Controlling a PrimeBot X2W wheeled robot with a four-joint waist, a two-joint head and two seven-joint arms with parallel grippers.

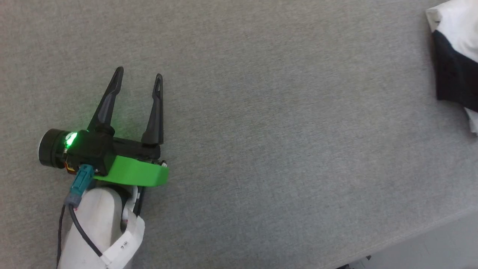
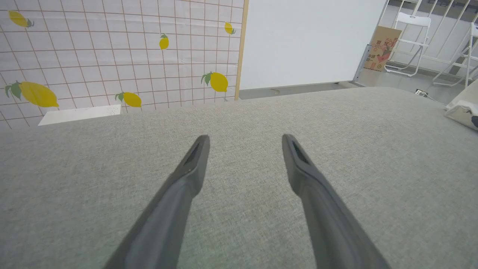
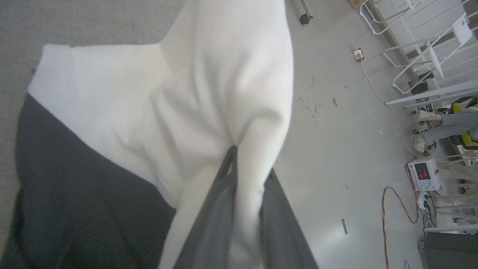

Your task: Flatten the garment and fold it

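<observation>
The right pincer [image 3: 250, 164] is pressed together on a fold of white cloth of the garment [image 3: 168, 104], which stands up between its two dark fingers [image 3: 220, 209]. Spreading away from those fingers, the white body runs ahead and to their left, and a black part lies lower on the left. Beyond the cloth's far left edge is the grey fabric surface [image 3: 93, 18]. To the right of the fingers lies the pale floor [image 3: 336, 130], then an orange cable [image 3: 396, 201], a small device with red digits [image 3: 424, 173] and, further out, a person's legs [image 3: 448, 125].

The left pincer [image 1: 139, 73] is spread wide, with nothing between its fingers, low over the grey surface [image 1: 261, 149]. From the head, the garment [image 1: 453, 56] is bunched well apart from it, far off to its right at the surface's edge, white above and black below.

Along this pincer's [image 2: 245, 137] own fingers the surface [image 2: 239, 112] runs ahead to its far edge. The garment [image 2: 463, 108] shows as a pale lump far to the right. Past the edge ahead and to the left stands a tiled wall with lemon prints [image 2: 112, 56], straight ahead a white panel [image 2: 306, 41]. To the right of that are a cardboard box [image 2: 382, 48], whose contents cannot be told, and a white folding chair [image 2: 409, 41].
</observation>
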